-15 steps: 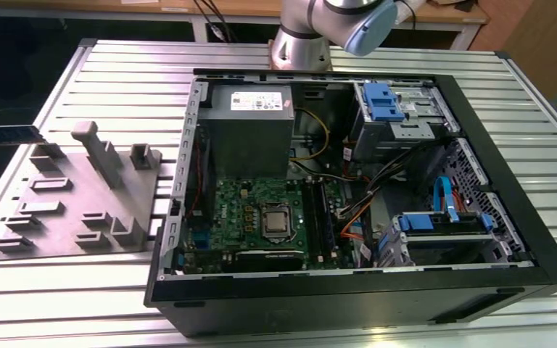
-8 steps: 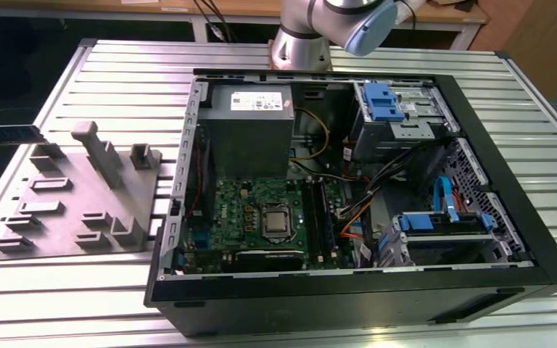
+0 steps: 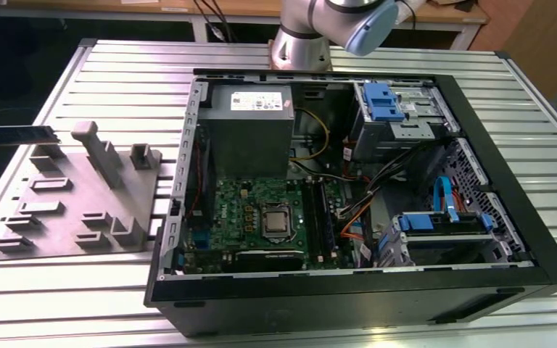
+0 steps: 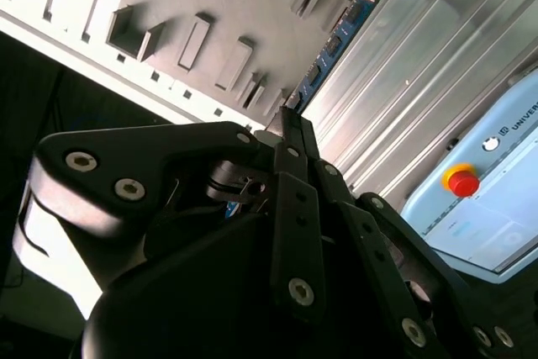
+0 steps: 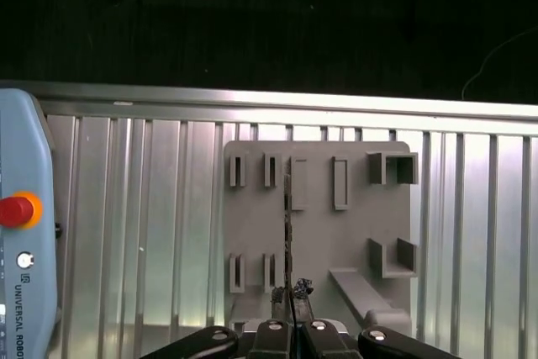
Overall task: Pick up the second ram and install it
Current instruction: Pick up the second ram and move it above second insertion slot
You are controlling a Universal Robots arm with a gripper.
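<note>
a: one ram (image 5: 288, 233) sits in the claw (image 5: 290, 294). in the first wrist view we see it edge-on, a thin dark line running out from the tips.

b: so the claw is clamped on it?

a: we'd say so. the two fingers (image 5: 276, 295) press together on the ram's near end, with no gap on either side. in the second wrist view the ram (image 4: 336, 39) shows its flat face, blue-green with a row of black chips, reaching out past the tips.

b: and where is it?

a: over the grey plate (image 5: 319, 241) with its raised slots, on the slatted table (image 3: 114, 65). it doesn't touch the plate. in the exterior view the ram (image 3: 17, 135) lies level at that view's far left, by the plate's edge, well apart from the open case (image 3: 356, 297).

b: anything else close by?

a: the pendant (image 5: 21, 292) with its red button (image 5: 13, 210) lies on the table beside the plate. the mainboard (image 3: 249, 210) lies flat inside the case.
</note>
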